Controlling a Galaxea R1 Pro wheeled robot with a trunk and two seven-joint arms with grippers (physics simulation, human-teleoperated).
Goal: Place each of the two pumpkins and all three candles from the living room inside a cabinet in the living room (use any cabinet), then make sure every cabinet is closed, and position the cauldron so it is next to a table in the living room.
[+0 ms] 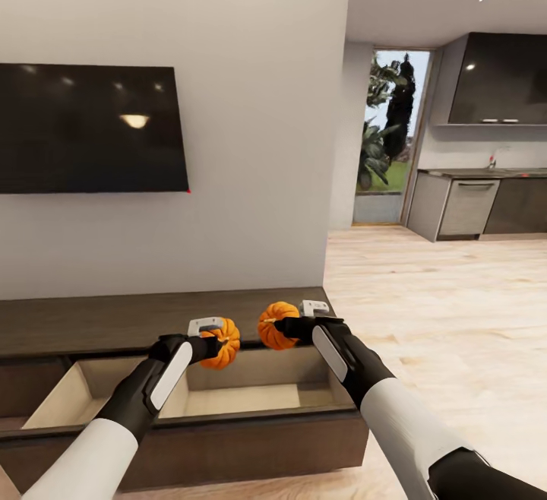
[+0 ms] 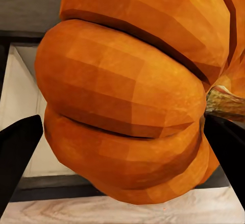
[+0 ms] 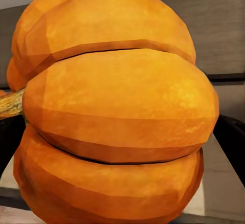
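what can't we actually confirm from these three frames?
- Drawer interior: in the head view both arms and the front panel hide parts of its floor.
- Left gripper contact: in the left wrist view its pumpkin hides the fingers' inner faces.
- Right gripper: same, behind its pumpkin.
- Cabinet: cut off by the head view's left edge.

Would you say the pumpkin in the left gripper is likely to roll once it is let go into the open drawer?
Probably a little. The pumpkin is rounded and ribbed, and it is held with its stem pointing sideways, so it may tip or roll before settling. The drawer has walls all round, which should likely stop it. It looks rigid, showing no dents where the left gripper holds it.
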